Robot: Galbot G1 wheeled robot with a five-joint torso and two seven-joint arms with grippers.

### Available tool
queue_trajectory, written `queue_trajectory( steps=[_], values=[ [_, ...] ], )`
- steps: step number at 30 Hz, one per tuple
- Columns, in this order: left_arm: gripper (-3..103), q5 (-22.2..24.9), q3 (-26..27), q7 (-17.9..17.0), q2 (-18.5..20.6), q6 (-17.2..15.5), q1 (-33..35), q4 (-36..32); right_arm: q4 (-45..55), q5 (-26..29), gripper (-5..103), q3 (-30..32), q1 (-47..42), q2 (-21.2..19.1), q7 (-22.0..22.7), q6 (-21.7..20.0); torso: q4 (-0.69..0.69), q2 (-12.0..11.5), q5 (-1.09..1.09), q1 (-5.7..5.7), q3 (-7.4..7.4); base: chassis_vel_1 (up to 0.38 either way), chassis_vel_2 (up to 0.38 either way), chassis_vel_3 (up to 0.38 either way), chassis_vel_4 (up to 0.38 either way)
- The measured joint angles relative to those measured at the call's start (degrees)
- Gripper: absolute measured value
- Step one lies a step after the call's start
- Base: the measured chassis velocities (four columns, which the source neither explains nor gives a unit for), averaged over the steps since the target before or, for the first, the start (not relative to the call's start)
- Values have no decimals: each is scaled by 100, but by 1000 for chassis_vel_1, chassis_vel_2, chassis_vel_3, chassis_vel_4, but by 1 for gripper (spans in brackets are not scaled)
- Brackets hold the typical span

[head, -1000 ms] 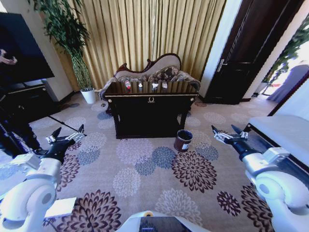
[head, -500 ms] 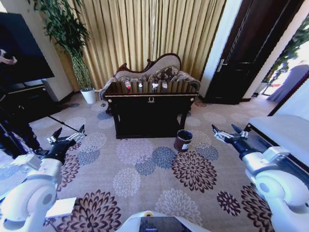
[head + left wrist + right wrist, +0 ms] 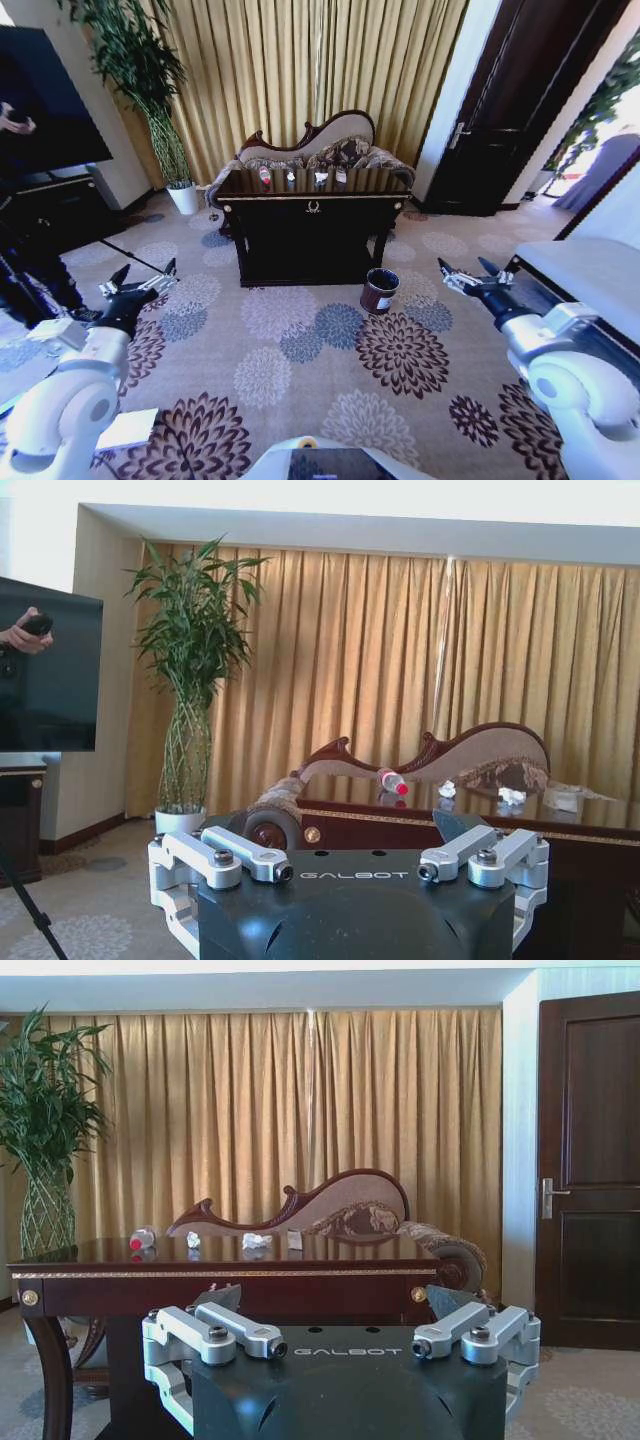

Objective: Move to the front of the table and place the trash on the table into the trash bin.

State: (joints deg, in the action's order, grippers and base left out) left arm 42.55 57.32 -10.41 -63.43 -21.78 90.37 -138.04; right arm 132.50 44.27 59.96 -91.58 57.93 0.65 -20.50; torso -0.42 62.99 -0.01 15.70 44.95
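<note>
Head view gives you the table (image 3: 312,205) well ahead across the carpet, because the approach isn't finished. You find the trash bin (image 3: 380,290) on the floor by its front right leg, handy for dropping. Your trash (image 3: 300,177) lies along the tabletop: a bottle, paper wads and a wrapper. Left gripper (image 3: 138,284) and right gripper (image 3: 468,279) hang spread wide and empty, ready.

One table (image 3: 313,207), one bottle (image 3: 265,176), two paper wads (image 3: 321,177), one wrapper, one trash bin (image 3: 379,291), two hands (image 3: 140,282).
</note>
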Motion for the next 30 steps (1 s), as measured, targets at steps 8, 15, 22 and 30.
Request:
queue_trajectory(
  steps=[8,15,22,30],
  values=[
    [100,0,9,2,8,6,-6,5,-7,-8,100,-73,55,-20,0,0,0,1,0,-1,-1,-31,30,40,-32],
    [100,0,2,3,5,9,-9,10,-21,-14,100,-80,59,-26,1,0,0,0,0,0,0,-127,122,128,-126],
    [100,0,12,3,9,14,-9,10,-27,-15,100,-76,63,-30,4,2,0,0,-1,0,0,-178,162,192,-154],
    [100,2,32,4,-26,21,30,-7,-28,-15,100,-68,60,-32,6,10,-2,0,0,0,0,-180,147,169,-159]
  ],
)
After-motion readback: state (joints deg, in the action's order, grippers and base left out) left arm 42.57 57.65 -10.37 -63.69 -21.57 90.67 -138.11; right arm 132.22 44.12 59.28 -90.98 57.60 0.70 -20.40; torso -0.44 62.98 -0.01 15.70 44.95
